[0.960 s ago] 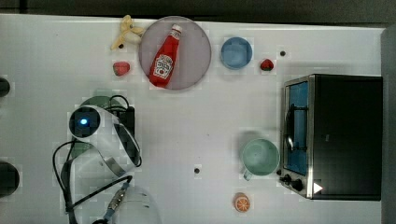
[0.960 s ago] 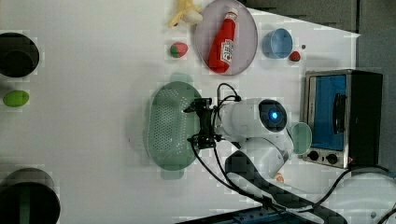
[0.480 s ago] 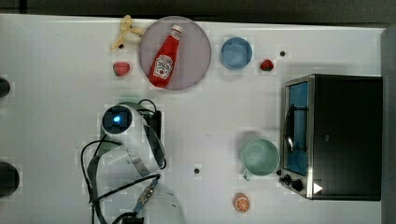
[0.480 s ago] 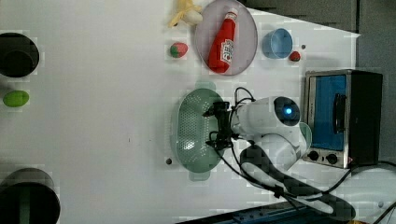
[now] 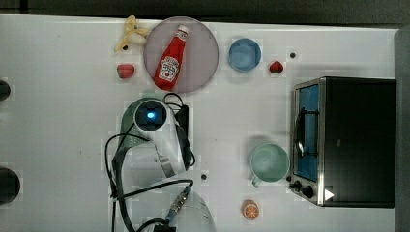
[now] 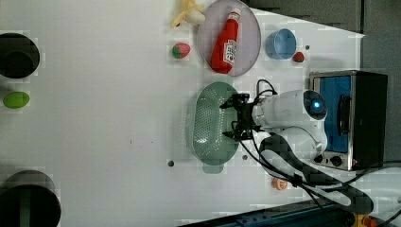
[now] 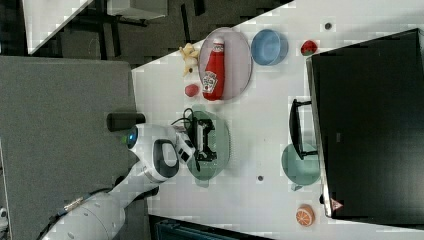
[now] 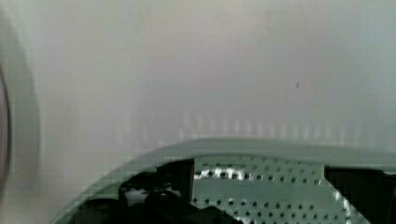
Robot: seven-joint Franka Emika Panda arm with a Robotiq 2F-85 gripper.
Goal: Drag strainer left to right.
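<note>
The strainer (image 6: pixel 205 127) is a pale mint-green oval colander with fine holes, lying flat on the white table just below the plate in the left view. My gripper (image 6: pixel 227 120) reaches down into it near the rim on the left view's right, fingers spread wide and open inside the bowl. The right view gives the same: the gripper (image 7: pixel 204 140) sits inside the strainer (image 7: pixel 223 145). In the top view the arm covers most of the strainer (image 5: pixel 126 121). In the wrist view the holed floor of the strainer (image 8: pixel 261 186) lies between two dark fingers (image 8: pixel 140 189).
A ketchup bottle (image 5: pixel 170 60) lies on a grey plate (image 5: pixel 203 43) just beyond the strainer. A mint mug (image 5: pixel 269 163) and a black toaster oven (image 5: pixel 353 140) stand on the top view's right. A blue bowl (image 5: pixel 244 54), banana (image 5: pixel 129 34), strawberry (image 5: pixel 125 71) and orange slice (image 5: pixel 250 210) lie around.
The arm and the strainer have slid together toward the top view's right, and likewise rightward in the left view. The fingers have stayed spread inside the bowl.
</note>
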